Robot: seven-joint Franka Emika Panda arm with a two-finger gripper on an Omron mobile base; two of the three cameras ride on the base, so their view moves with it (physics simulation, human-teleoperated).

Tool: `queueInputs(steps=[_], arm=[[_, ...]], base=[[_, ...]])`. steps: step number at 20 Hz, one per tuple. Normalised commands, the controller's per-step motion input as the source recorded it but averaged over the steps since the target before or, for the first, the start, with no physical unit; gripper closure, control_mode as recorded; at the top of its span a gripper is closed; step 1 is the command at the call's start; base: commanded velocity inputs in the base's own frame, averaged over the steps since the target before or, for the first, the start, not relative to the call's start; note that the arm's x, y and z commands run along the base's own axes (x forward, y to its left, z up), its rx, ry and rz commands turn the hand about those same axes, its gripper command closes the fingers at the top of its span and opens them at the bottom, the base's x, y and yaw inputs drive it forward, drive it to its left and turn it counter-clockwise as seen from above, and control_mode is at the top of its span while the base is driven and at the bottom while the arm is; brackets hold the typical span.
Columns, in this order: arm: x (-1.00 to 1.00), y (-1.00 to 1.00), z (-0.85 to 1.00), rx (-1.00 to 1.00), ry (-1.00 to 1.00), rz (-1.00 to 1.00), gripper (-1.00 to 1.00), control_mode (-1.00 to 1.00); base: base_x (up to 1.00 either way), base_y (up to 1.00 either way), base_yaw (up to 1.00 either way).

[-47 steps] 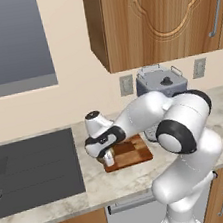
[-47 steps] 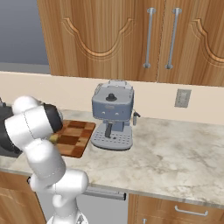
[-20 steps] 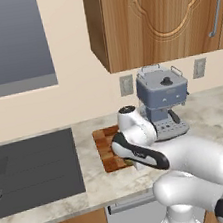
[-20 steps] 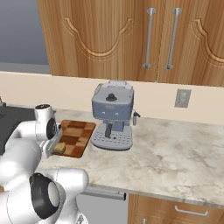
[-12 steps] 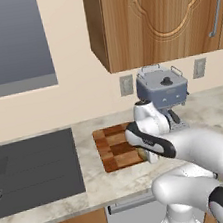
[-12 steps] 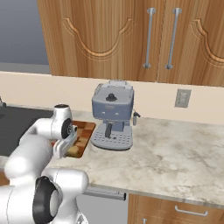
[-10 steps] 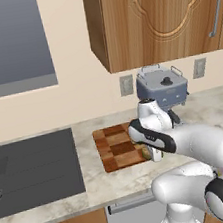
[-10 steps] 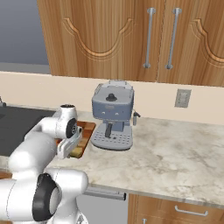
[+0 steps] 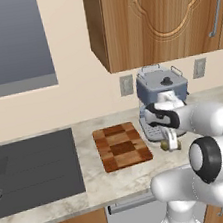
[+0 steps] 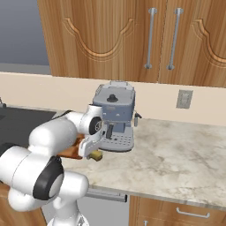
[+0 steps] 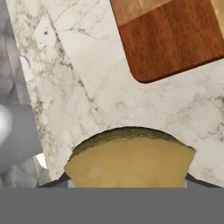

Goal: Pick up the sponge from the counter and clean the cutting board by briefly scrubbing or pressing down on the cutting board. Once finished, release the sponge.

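The tan-yellow sponge (image 11: 131, 159) sits between my fingertips, with my gripper (image 11: 130, 180) shut on it. It hangs just over the marbled counter (image 11: 87, 100), past the right front corner of the checkered wooden cutting board (image 11: 170, 39). From the left base view, my gripper (image 9: 169, 143) holds the sponge (image 9: 166, 146) to the right of the cutting board (image 9: 121, 145), in front of the coffee machine. In the right base view the sponge (image 10: 96, 155) shows under the gripper (image 10: 93, 151); my arm hides most of the cutting board (image 10: 70, 152).
A blue-grey coffee machine (image 9: 160, 101) stands close behind the gripper, its base (image 11: 13, 131) right beside the sponge. A dark sink (image 9: 31, 171) lies left of the board. Open counter (image 10: 176, 154) stretches to the right. Wooden wall cabinets (image 10: 132, 39) hang above.
My arm has swung right across the cutting board with the sponge in the gripper, and it now hangs off the board's right edge in front of the coffee machine.
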Motion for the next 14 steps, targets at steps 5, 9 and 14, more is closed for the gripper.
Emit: queueInputs(steps=[5, 9, 14], arm=[[0.00, -0.44, -0.12, 0.00, 0.00, -0.12, 1.00, -1.00], [0.04, -0.17, -0.19, -0.01, 0.00, -0.11, 1.00, -1.00], [0.04, -0.15, -0.13, 0.00, 0.00, -0.09, 1.00, -1.00]], base=[[0.00, 0.00, 0.00], [0.00, 0.00, 0.00], [0.00, 0.00, 0.00]])
